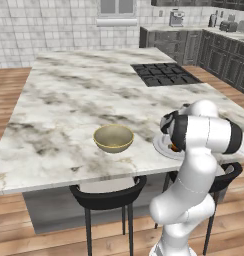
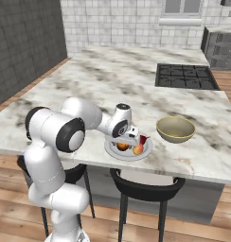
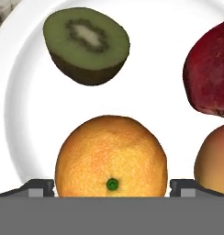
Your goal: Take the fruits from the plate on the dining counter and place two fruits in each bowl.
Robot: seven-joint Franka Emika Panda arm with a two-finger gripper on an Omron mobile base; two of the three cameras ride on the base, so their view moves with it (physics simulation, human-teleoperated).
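The gripper [image 2: 131, 137] hangs low over the plate [image 2: 112, 151] on the dining counter [image 1: 69, 100], jaws spread wide either side of an orange [image 3: 111, 158] — not gripping it. A halved kiwi [image 3: 86, 43] lies nearby. Two bowls stand beside the plate.

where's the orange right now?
On the plate, bottom centre of the hand view, between the open gripper's fingertips: orange below the kiwi half, left of the peach.

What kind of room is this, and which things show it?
Most likely a home kitchen: a marble counter with a built-in stove top, dark cabinets along the wall, and stools beside the counter.
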